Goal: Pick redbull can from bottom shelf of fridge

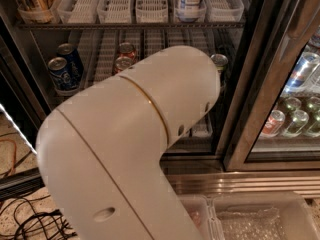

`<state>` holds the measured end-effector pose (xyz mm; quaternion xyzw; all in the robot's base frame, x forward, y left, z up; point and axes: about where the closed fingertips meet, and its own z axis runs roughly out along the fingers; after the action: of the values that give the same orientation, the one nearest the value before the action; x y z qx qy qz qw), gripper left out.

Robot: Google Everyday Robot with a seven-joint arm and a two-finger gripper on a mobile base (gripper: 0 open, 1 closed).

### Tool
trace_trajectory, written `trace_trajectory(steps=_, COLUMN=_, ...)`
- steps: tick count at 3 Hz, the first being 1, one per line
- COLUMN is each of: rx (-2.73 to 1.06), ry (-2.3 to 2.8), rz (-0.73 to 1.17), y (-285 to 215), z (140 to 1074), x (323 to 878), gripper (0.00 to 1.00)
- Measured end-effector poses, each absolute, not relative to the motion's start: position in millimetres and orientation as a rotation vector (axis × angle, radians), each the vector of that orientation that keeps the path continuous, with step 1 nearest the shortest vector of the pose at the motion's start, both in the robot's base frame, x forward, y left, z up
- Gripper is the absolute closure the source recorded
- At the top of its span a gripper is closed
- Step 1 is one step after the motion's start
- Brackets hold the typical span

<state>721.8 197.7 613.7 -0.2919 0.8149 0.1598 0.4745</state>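
The end effector is out of sight. The arm's broad white housing (pixel 150 134) fills the middle of the view and reaches into the fridge (pixel 252 84), so the end effector must sit somewhere behind its far end, low over the bottom shelf (pixel 202 129). Whether it is wide, narrow or already holding something, I cannot tell.

I cannot make out the redbull can; a greenish can (pixel 219 61) shows only its silver top and a sliver of its side, peeking out at 2 o'clock from the housing's rounded end, on the right-hand lanes of the middle shelf. It appears to stand upright, long axis vertical.

So I cannot tell where the redbull can lies from the end effector. The wider dark-blue cans (pixel 65 70) at 10 o'clock and the reddish cans (pixel 124 56) at 12 o'clock stand well apart from it.
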Motion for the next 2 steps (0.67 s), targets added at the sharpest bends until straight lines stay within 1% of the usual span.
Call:
trace_trajectory(steps=1, rx=-0.714, ry=1.993, rz=0.391, y=197.7, z=613.7, x=721.8, gripper=0.92)
trace_trajectory(steps=2, rx=-0.721, ry=2.004, rz=0.431, y=195.6, z=620.4, x=715.0, gripper=1.00)
